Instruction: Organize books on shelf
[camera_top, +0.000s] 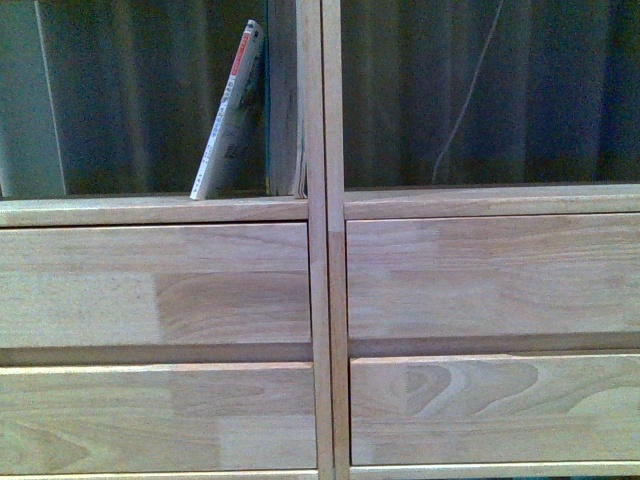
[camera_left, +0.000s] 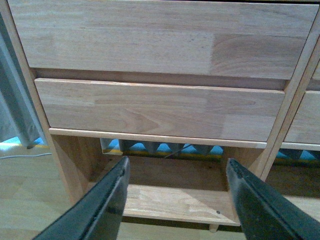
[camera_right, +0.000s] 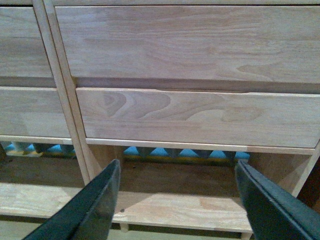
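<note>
White book (camera_top: 232, 115) leaning at 1 o'clock against upright one (camera_top: 286, 100) on shelf (camera_top: 150, 210); straightening left. Left tool (camera_left: 175, 200), right tool (camera_right: 177, 200) released, empty.

I see a dark pleated curtain (camera_top: 500, 90) at the far side, and pale wood floor (camera_left: 25, 185) near.

Front view showed one shelf (camera_top: 325, 300) with two columns, four drawer fronts (camera_top: 155, 285), and two books (camera_top: 230, 115): one thin white-grey paperback, one teal-edged volume (camera_top: 267, 110). Each wrist view showed one end effector (camera_left: 175, 200), two in all (camera_right: 177, 200).
</note>
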